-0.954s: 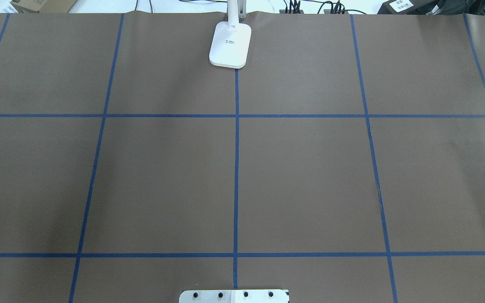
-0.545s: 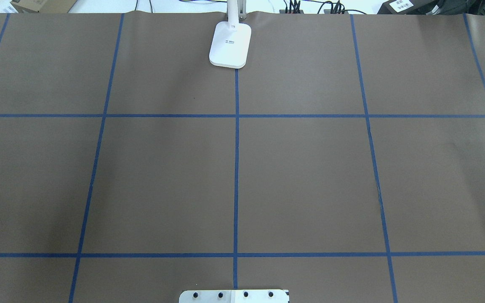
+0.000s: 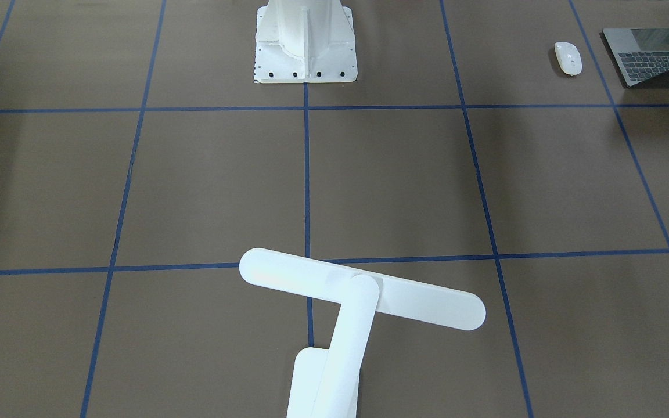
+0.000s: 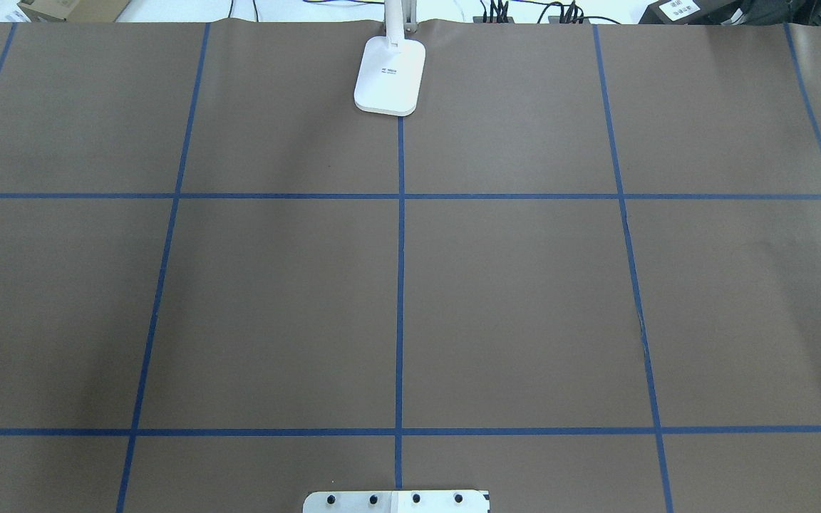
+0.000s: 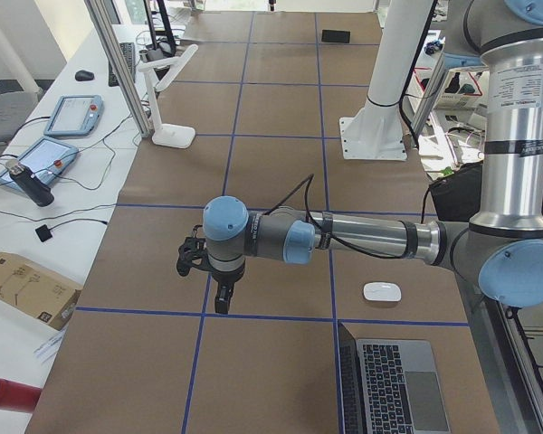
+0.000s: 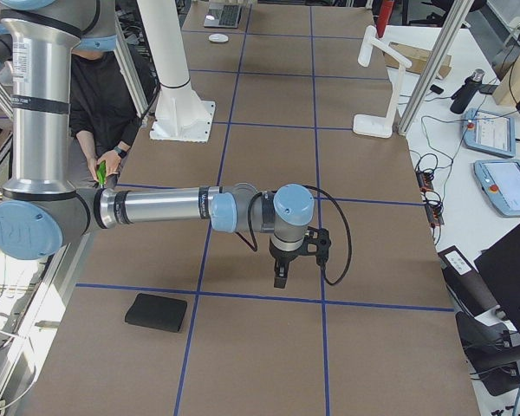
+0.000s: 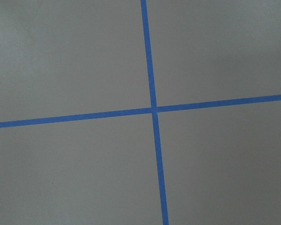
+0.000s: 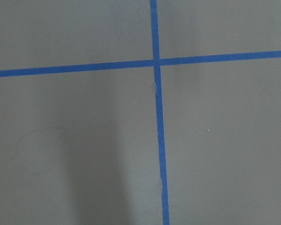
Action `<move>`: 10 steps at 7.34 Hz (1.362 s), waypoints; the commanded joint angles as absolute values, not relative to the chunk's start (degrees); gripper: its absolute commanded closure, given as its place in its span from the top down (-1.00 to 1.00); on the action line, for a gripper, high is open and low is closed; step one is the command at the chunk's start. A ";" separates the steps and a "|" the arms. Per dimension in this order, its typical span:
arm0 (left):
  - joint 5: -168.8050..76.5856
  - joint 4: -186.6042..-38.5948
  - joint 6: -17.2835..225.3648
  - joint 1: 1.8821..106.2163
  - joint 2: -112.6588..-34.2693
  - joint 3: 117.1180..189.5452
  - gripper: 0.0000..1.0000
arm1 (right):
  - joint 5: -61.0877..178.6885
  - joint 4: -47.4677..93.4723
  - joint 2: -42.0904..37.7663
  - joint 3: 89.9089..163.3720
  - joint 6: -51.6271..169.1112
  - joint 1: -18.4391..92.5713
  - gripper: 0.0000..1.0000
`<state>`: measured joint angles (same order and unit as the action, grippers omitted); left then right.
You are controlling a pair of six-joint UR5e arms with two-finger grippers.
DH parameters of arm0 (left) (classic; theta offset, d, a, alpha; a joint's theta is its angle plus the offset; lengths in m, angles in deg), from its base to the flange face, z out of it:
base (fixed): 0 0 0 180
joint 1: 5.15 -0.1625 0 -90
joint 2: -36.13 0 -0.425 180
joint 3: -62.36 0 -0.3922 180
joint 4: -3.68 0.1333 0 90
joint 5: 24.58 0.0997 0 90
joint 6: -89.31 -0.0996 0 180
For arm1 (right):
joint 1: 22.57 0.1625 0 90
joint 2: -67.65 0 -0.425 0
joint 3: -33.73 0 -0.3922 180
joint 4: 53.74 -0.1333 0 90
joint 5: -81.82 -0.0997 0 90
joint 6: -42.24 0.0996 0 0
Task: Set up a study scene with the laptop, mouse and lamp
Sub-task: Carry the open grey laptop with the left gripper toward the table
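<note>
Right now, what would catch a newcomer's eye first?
A silver robot arm with blue joints reaches low over the brown, blue-taped table. An all-white desk lamp stands at the far edge, opposite the robot. A slim grey metal laptop and small white oval mouse lie near the robot's left.

On the desk (image 3: 195,174): one laptop (image 3: 654,55), one mouse (image 3: 568,58), one lamp (image 3: 363,293), one black mat (image 6: 156,312). Two robot arms: left arm (image 5: 371,237), right arm (image 6: 156,208).

On the table (image 3: 195,186), the lamp (image 3: 363,293) stands straight across from the pedestal (image 3: 305,40), at the far edge. The mouse (image 3: 568,58) lies off the pedestal's left side, the robot's left, with the laptop (image 3: 654,55) farther left, just beside the mouse. The mat (image 6: 156,312) lies well off the pedestal's right side.
</note>
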<state>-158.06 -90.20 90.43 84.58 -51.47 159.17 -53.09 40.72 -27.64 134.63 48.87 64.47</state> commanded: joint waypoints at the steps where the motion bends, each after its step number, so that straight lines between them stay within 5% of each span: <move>1: -157.91 -90.10 90.89 84.59 -52.19 158.78 0.99 | -53.18 40.74 -26.14 135.15 48.57 64.45 1.00; 6: -157.47 -89.05 94.56 88.86 -51.58 152.04 0.99 | -52.83 40.65 -26.13 134.81 48.31 64.36 1.00; 10: -152.05 -76.41 111.64 99.60 -50.55 154.11 0.99 | -58.60 40.74 -28.24 136.65 48.74 64.36 1.00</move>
<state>-155.44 -79.50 104.26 96.82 -52.09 153.42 -55.80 40.73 -27.74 136.27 48.61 64.36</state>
